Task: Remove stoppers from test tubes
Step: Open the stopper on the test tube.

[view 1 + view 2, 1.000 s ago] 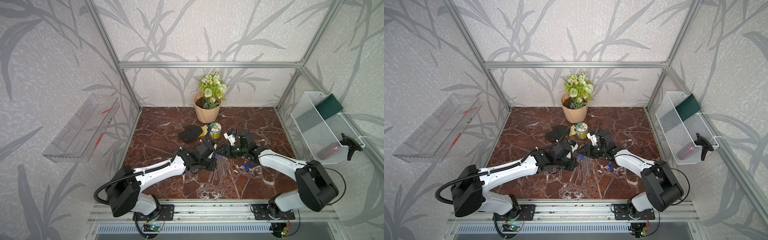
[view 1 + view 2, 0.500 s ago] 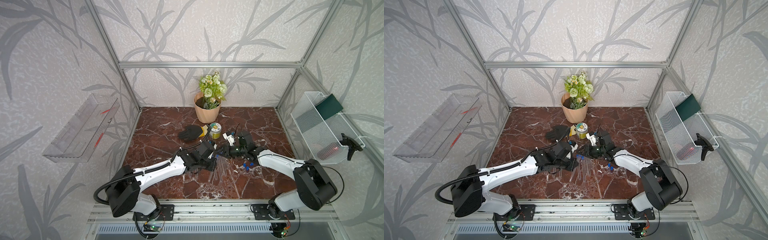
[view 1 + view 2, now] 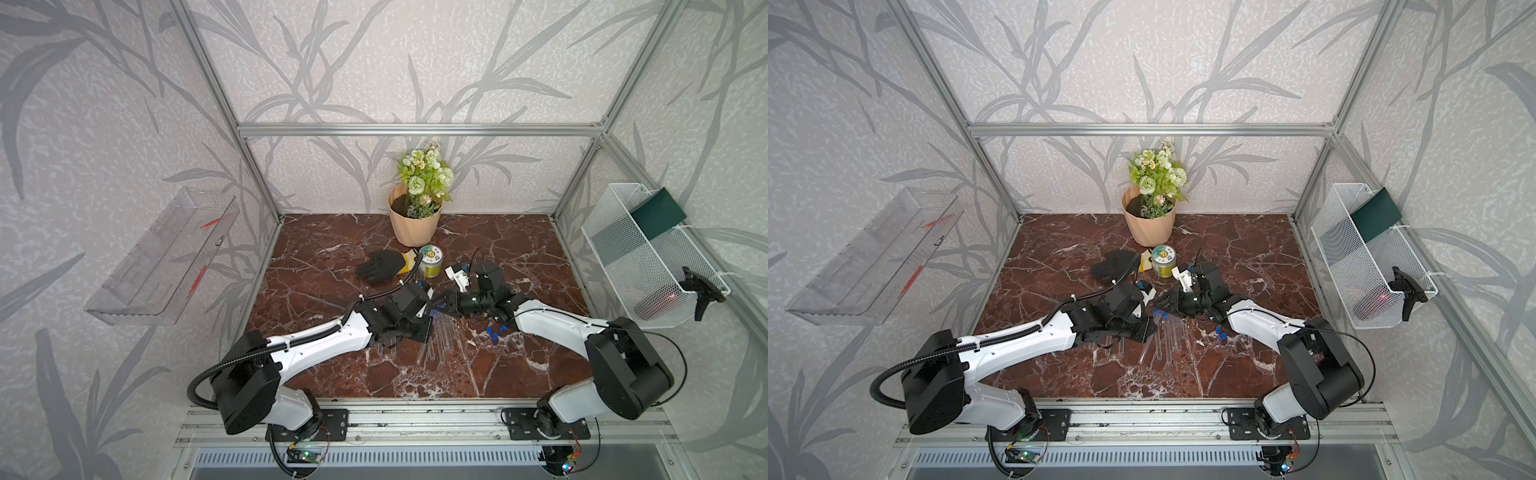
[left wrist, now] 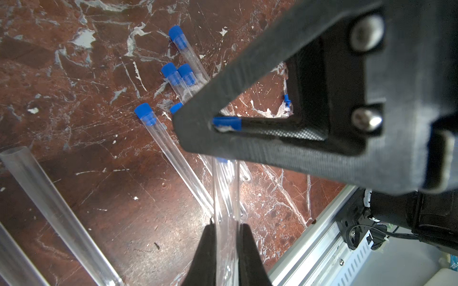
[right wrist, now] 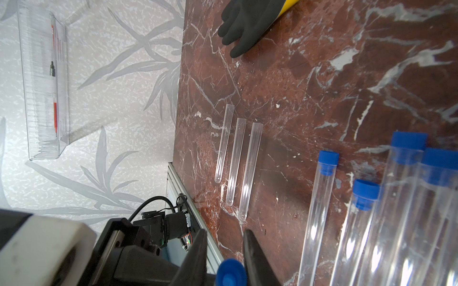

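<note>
Fingers of the left gripper pinch a clear test tube, held on the robot's side of the black glove. Right gripper fingers have just narrowed onto its blue stopper, seemingly gripping it, so pulling it out looks next. Three unstoppered tubes lie near the glove, stoppered tubes and loose stoppers beyond them. All tubes look empty. Behind the glove, a flowerpot holds flowers.
</note>
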